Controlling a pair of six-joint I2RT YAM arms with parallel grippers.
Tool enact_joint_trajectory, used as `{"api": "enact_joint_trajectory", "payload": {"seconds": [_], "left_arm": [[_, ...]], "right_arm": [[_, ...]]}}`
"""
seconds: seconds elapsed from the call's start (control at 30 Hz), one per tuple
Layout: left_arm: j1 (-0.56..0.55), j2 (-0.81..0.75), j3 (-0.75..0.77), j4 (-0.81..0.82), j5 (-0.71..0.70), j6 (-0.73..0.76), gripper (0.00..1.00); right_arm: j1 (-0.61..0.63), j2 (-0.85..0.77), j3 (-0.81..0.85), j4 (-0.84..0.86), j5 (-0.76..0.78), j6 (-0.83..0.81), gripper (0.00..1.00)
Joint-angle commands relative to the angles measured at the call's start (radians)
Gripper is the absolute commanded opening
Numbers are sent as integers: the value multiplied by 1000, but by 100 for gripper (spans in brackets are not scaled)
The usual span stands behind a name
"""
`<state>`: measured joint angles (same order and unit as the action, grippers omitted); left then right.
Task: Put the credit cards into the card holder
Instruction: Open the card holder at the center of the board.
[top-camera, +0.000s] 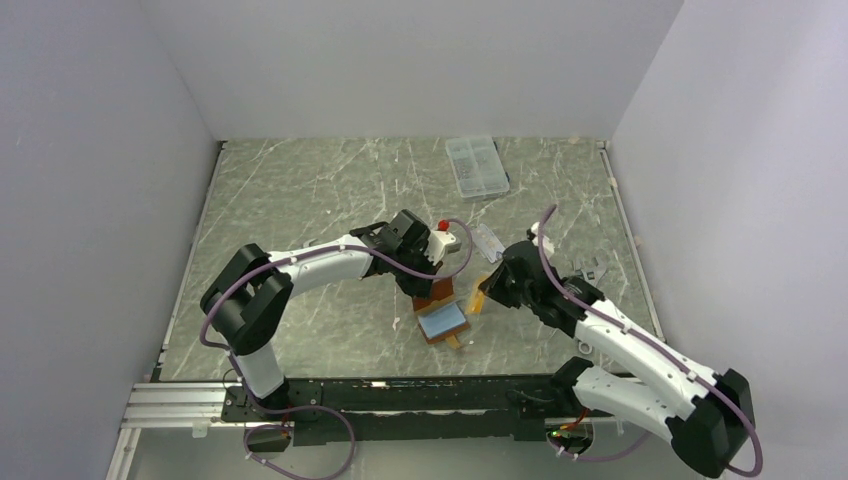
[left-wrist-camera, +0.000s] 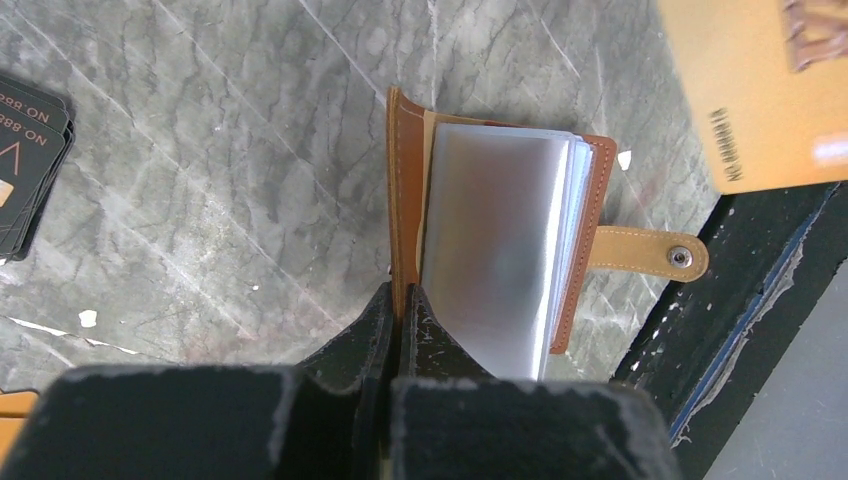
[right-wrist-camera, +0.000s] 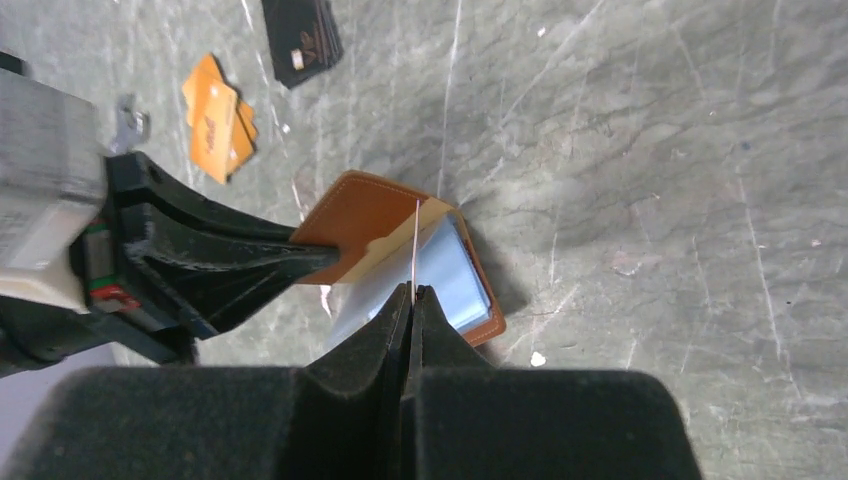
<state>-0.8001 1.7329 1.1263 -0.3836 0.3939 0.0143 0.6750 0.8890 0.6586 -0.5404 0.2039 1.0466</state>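
Observation:
The brown leather card holder lies open on the table, pale blue-grey pockets up. My left gripper is shut on its raised brown cover, with the clear pockets and the snap tab beside it. My right gripper is shut on an orange-tan credit card. That card shows edge-on just above the open card holder, and flat in the left wrist view. A stack of black cards and loose orange-tan cards lie on the table beyond. No silver-grey card is in view.
A clear plastic compartment box stands at the back of the table. A small clear piece and small metal bits lie near the right arm. The black stack also shows in the left wrist view. The table's dark front rail is close.

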Motion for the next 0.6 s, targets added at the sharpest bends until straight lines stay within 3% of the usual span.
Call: {"api": "enact_joint_trajectory", "payload": {"seconds": [0.0,0.17,0.57], "left_arm": [[3,3,-2,-3,7,-44,0],[4,3,8,-8,2,-46,0],[43,34,13,-15,12,-63,0]], "right_arm": [[30,50,3,26,-72,-2,0],[49,41,-69,122,-154,-9,0],[59,167,-43,134,-246,-55,0]]}}
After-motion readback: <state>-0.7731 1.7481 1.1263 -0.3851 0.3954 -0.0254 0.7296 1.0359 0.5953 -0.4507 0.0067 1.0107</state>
